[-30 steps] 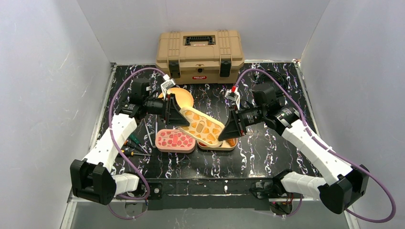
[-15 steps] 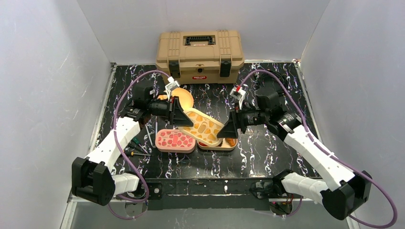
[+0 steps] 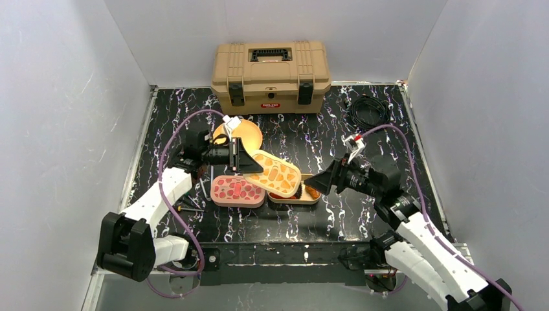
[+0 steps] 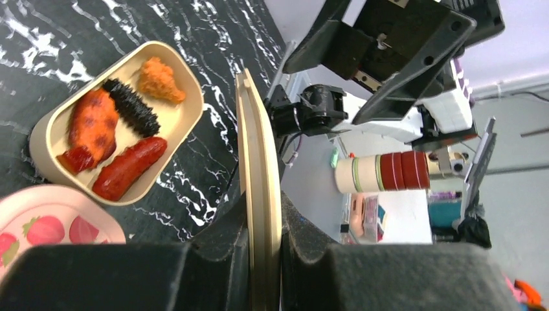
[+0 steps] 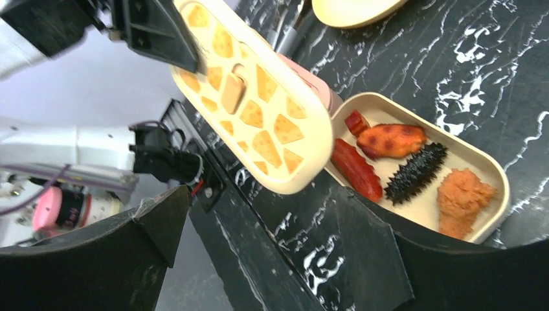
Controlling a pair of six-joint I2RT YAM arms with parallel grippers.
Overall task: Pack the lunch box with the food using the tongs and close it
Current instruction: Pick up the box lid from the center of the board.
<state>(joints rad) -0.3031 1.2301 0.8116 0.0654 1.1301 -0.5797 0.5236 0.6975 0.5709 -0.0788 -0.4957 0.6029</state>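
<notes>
- My left pincer is clamped shut on one edge of a cream oval lid printed with orange cheese wedges; my wrist view shows that lid edge-on between both fingers
- Just in front of it, a pink oval plastic piece printed with red strawberries lies flat on the black white-veined bench
- Behind my left pincer, a plain tan rounded piece lies on the bench
- The lid hangs tilted off the bench, its free end reaching over the left end of the beige oval lunch box tray
- A tan hard plastic toolbox with black latches stands at the rear, just behind the tan rounded piece
- The food lies in the tray: a red sausage, an orange-brown glazed chunk, a dark spiky piece and an orange crumbly lump
- My right pincer stands wide open and empty, near the tray's right end
- A coiled black cable lies at the far right rear of the bench
</notes>
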